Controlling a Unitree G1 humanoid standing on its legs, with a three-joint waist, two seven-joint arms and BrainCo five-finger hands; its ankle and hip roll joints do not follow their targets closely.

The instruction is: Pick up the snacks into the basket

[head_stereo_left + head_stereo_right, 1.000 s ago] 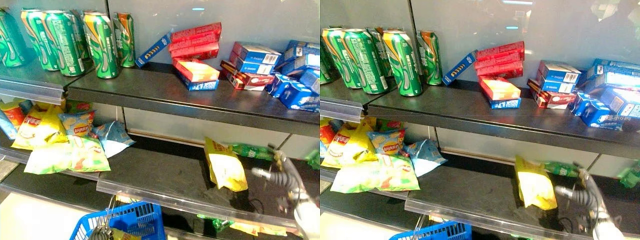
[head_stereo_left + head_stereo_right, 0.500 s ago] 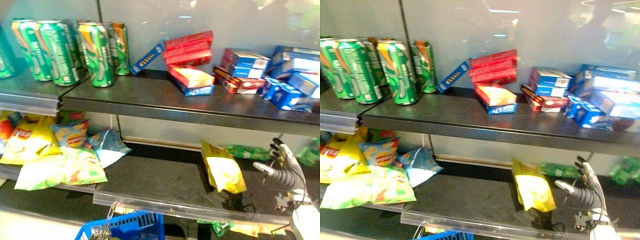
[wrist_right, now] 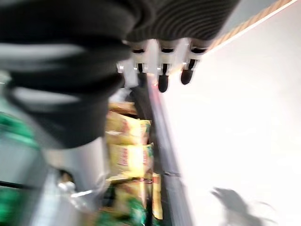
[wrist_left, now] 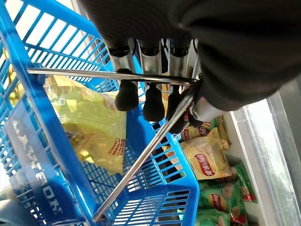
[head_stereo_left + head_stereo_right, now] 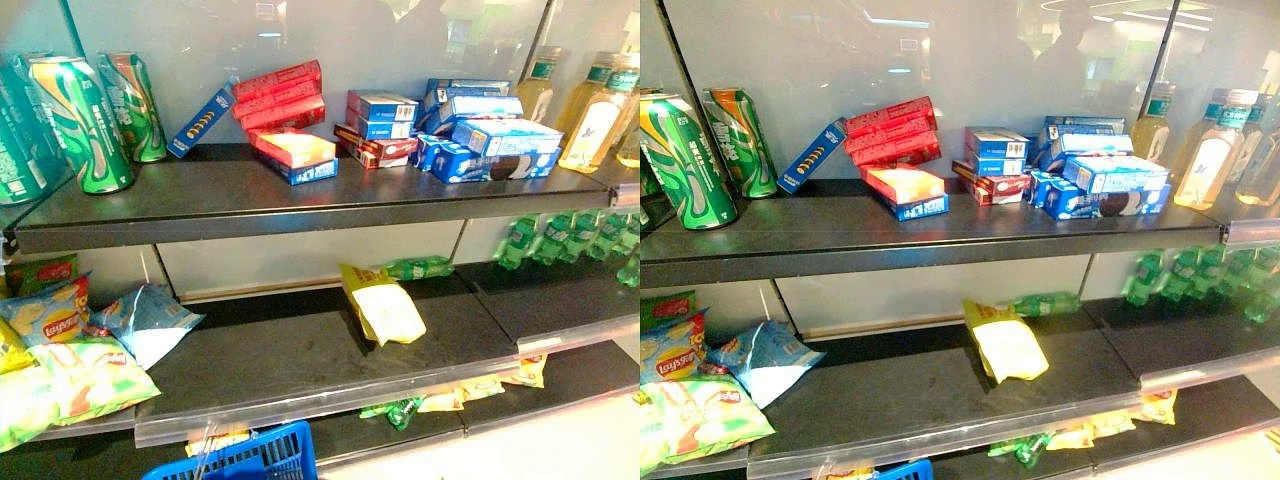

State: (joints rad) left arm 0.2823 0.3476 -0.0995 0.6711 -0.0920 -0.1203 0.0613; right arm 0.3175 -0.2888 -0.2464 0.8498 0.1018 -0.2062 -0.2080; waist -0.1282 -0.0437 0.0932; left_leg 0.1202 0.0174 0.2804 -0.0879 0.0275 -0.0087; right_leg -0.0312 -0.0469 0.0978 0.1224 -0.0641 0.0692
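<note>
While my left hand has its fingers curled round the wire handle of the blue basket, which already holds one yellow snack bag, my right hand hangs empty beside the low shelves with its fingers spread open. The basket's rim shows below the front of the middle shelf. The nearest snack to fetch, as I judge it, is the yellow bag lying flat on that shelf, just in front of a green bottle lying on its side. More chip bags are heaped at the shelf's left end, and biscuit boxes and green cans sit on the shelf above. The risks I see: my right hand is low and well apart from the yellow bag, so lifting it carelessly could knock the shelf's clear front strip; a slack, slippery bag may slide from a shallow pinch; reaching deep could roll the bottle; and swinging the basket on its thin handle might tip out the bag already inside.
</note>
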